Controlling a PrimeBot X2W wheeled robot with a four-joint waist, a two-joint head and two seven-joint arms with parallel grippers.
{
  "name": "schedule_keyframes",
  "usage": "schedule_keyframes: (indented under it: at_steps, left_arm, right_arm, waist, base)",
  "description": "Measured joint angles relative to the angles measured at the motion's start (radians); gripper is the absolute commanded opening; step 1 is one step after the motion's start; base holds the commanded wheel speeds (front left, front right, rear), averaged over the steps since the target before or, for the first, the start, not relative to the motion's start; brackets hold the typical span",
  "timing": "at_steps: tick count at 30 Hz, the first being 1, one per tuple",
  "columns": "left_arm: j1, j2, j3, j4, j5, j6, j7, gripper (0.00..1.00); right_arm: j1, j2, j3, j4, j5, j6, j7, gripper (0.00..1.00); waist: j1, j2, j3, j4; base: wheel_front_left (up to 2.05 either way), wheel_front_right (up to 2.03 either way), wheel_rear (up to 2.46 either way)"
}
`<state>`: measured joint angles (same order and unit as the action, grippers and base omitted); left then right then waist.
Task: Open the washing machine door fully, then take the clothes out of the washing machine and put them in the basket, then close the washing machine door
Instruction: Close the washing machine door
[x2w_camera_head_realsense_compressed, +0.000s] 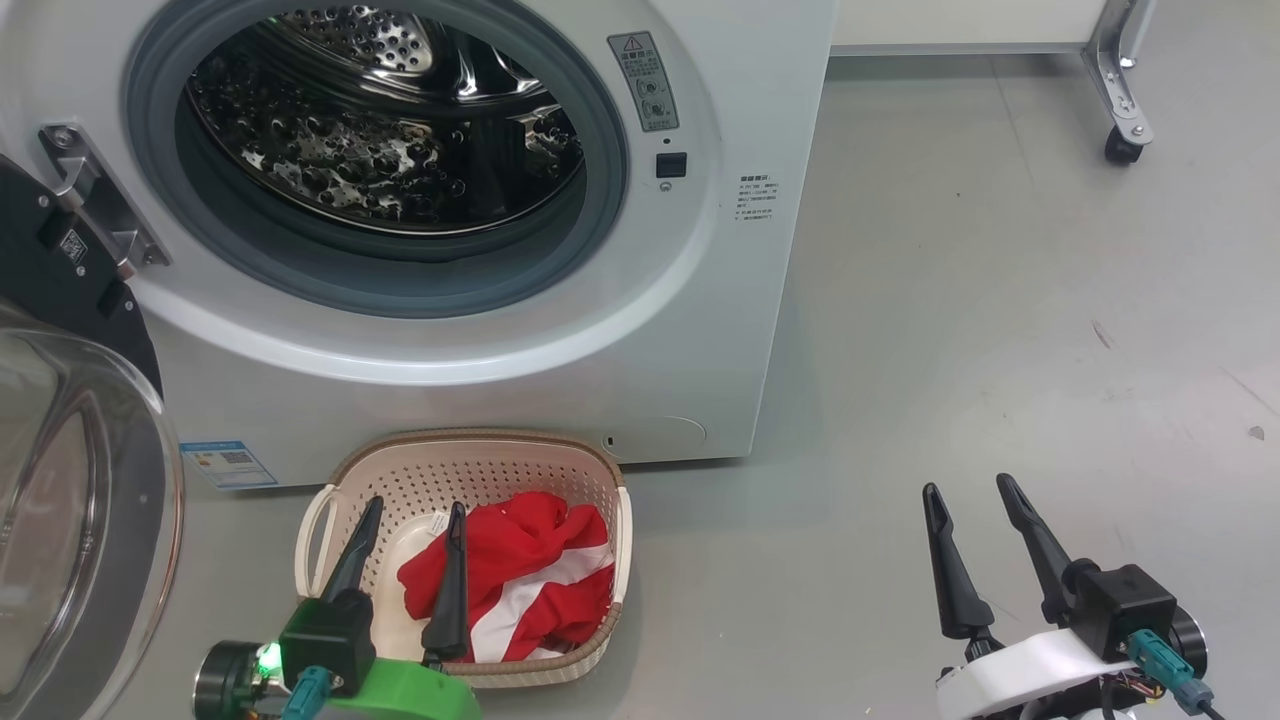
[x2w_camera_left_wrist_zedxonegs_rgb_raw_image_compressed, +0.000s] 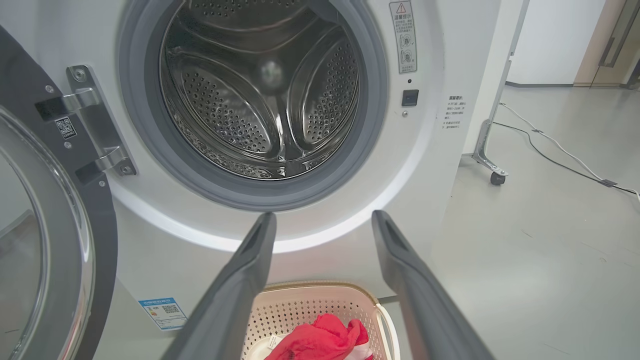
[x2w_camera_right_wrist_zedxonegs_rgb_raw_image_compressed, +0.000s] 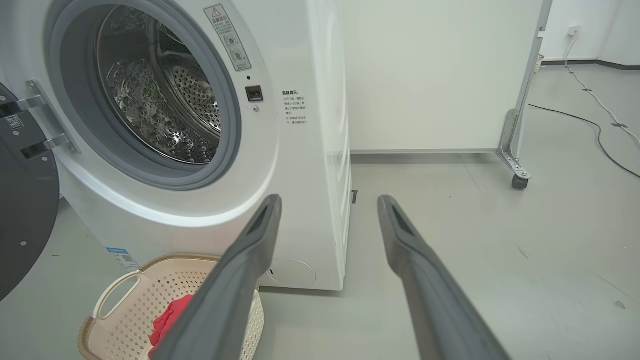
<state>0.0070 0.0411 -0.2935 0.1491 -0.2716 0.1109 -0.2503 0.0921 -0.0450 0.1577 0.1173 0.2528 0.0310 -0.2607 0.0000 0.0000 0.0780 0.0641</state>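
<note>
Smooth grey floor (x2w_camera_head_realsense_compressed: 950, 330) bears perforated cream basket (x2w_camera_head_realsense_compressed: 480, 470) (rumpled red clothes (x2w_camera_head_realsense_compressed: 530, 550) inside).

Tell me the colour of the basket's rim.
The basket's rim is brown with a woven look; the head view shows it best.

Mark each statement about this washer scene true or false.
1. The washing machine door stands open. True.
2. The red clothes lie in the drum. False: they lie in the basket; the drum looks empty.
3. The basket sits on the floor before the washing machine. True.
4. The left gripper has its jaws shut on the clothes. False: its jaws stand open, holding nothing.
</note>
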Motion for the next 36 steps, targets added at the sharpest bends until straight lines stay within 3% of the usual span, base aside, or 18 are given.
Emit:
schedule_keyframes:
  at_steps: [19, 36]
  left_arm:
    - [0.015, 0.001, -0.001, -0.028, 0.018, 0.003, 0.012, 1.00]
    - [0.019, 0.001, -0.004, -0.047, 0.021, 0.003, 0.030, 1.00]
  right_arm:
    - [0.004, 0.001, 0.007, -0.008, 0.000, -0.008, 0.000, 1.00]
    - [0.004, 0.001, 0.008, -0.012, 0.000, -0.009, 0.000, 1.00]
  waist:
    - [0.0000, 0.0000, -0.004, -0.008]
    - [0.0000, 0.0000, -0.004, -0.010]
  base:
    - [-0.12, 0.12, 0.00]
    - [-0.77, 0.77, 0.00]
